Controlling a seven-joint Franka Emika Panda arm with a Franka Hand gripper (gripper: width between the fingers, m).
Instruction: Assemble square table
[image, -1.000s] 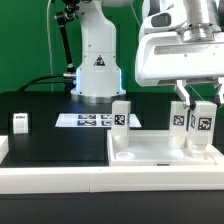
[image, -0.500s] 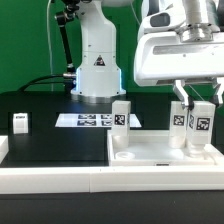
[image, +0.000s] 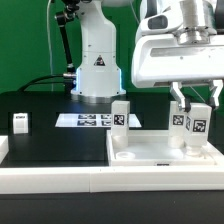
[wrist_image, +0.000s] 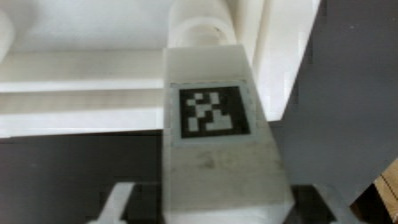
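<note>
The square table's white slab (image: 160, 152) lies at the exterior view's right, rim up. One tagged leg (image: 121, 113) stands at its far left corner and a second leg (image: 178, 117) at the far right. Just in front of that one, my gripper (image: 196, 112) is shut on a third leg (image: 197, 128), held upright with its foot at the slab. In the wrist view this leg (wrist_image: 214, 120) fills the middle between my fingers (wrist_image: 125, 205), with the slab (wrist_image: 89, 90) beyond it. Another leg (image: 20, 122) lies loose on the black table at the left.
The marker board (image: 85, 120) lies flat behind the slab, in front of the robot base (image: 97, 65). A long white rail (image: 50, 182) borders the black surface along the front. A small white block (image: 3, 148) sits at the left edge.
The held leg and my gripper have turned slightly and shifted a little toward the exterior view's left; the leg's tag now faces more squarely. The slab and its two standing legs have also shifted very slightly left; everything else is still.
</note>
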